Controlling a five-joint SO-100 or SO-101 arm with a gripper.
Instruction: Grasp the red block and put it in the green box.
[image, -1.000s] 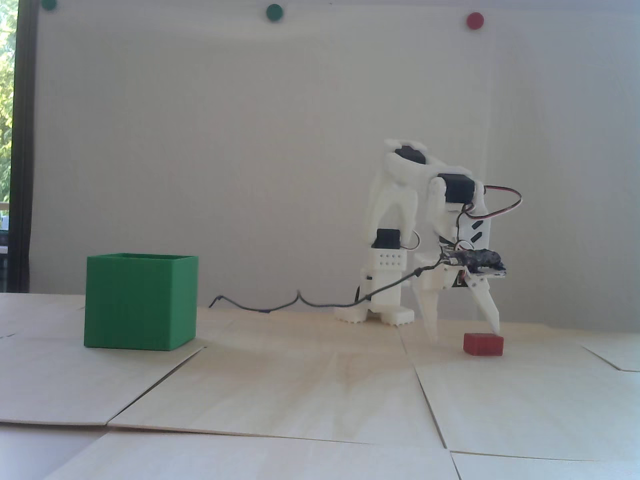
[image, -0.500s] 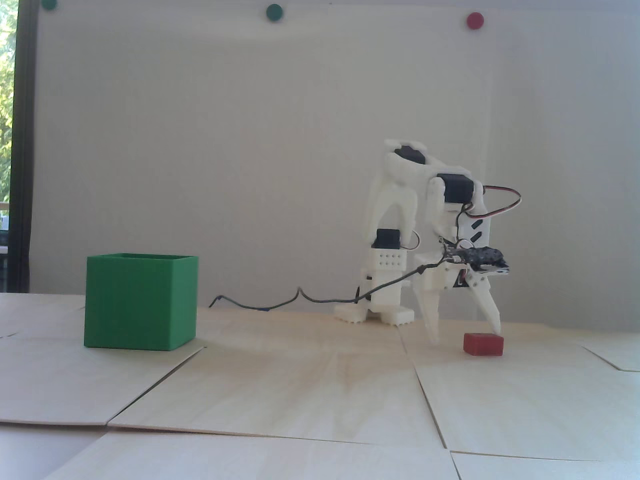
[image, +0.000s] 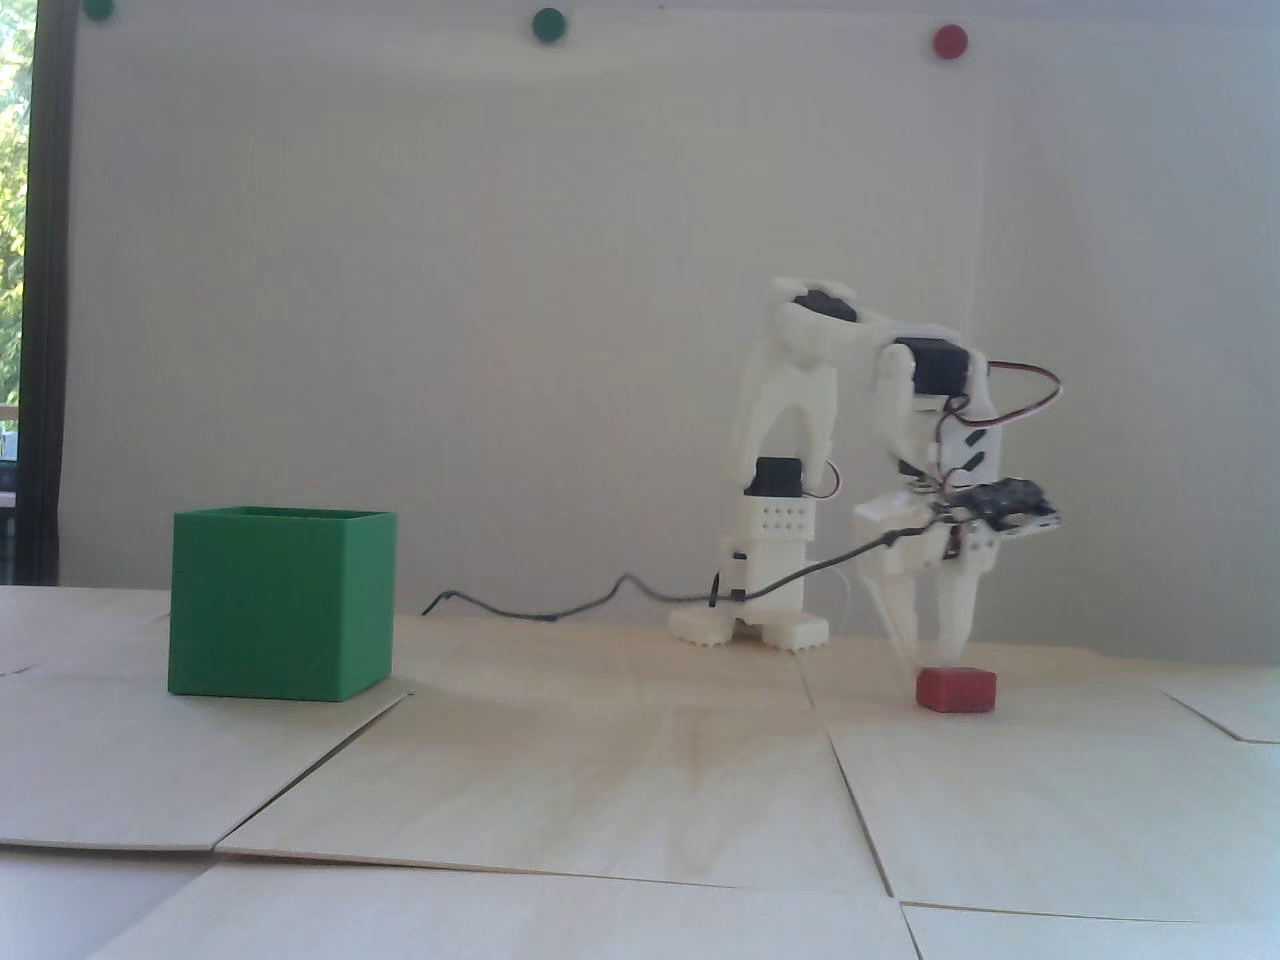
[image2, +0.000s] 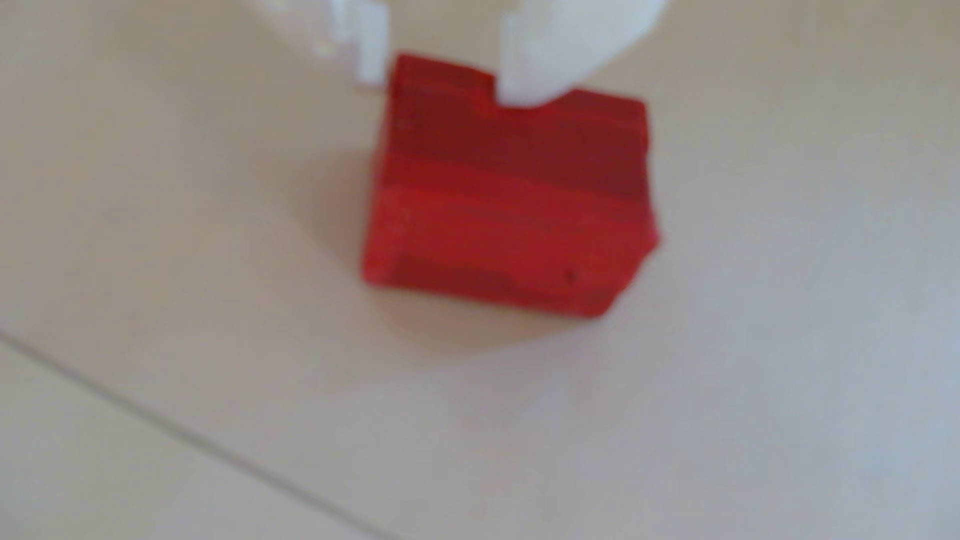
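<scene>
The red block lies flat on the wooden table, at the right in the fixed view. It fills the middle of the blurred wrist view. My white gripper points down right above the block's left part and is open with a narrow gap. In the wrist view the gripper has one fingertip at the block's far left corner and the other over its far edge. The block is not held. The green box stands at the left, far from the gripper, open side up; the wrist view does not show it.
The arm's white base stands behind, between box and block. A black cable trails on the table from the base toward the box. The table is made of light wooden panels with seams. Round green and red dots sit on the wall.
</scene>
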